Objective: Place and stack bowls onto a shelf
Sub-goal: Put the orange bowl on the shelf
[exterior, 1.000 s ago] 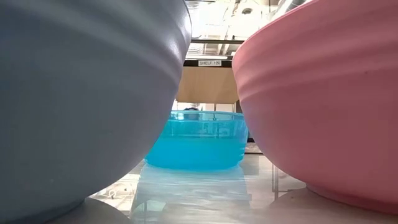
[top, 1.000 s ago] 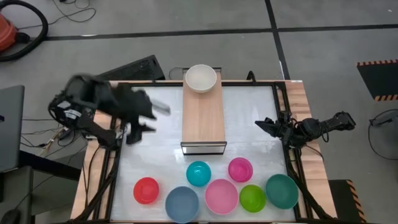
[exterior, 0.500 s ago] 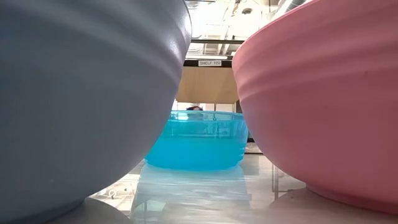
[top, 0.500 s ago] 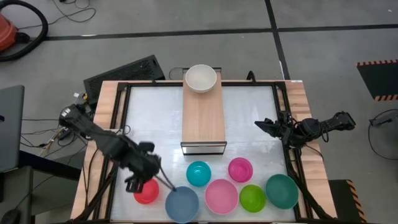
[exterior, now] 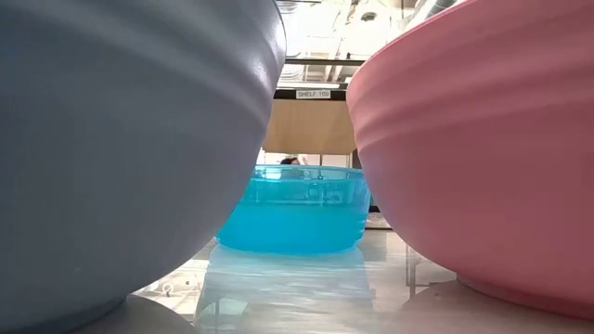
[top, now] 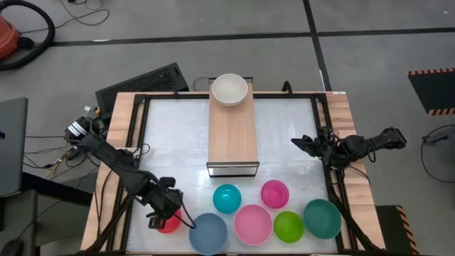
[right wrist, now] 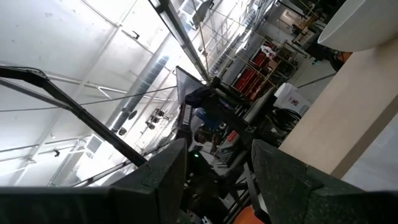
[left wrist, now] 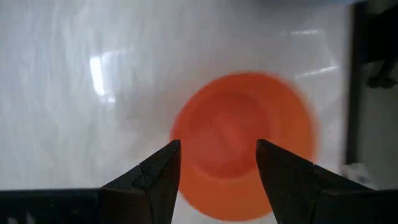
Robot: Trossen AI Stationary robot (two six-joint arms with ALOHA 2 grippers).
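My left claw [left wrist: 217,165] hangs open over the red bowl [left wrist: 244,144] at the table's near left, lined up to grab it.

Grey concrete floor [top: 213,21] with dark seam lines around the table; black panel [top: 142,82] lies at the table's far left corner, red vacuum [top: 8,35] and its black hose in the far left. Hazard-striped mat [top: 432,89] on the right. High industrial ceiling [right wrist: 74,37], bright daylight.
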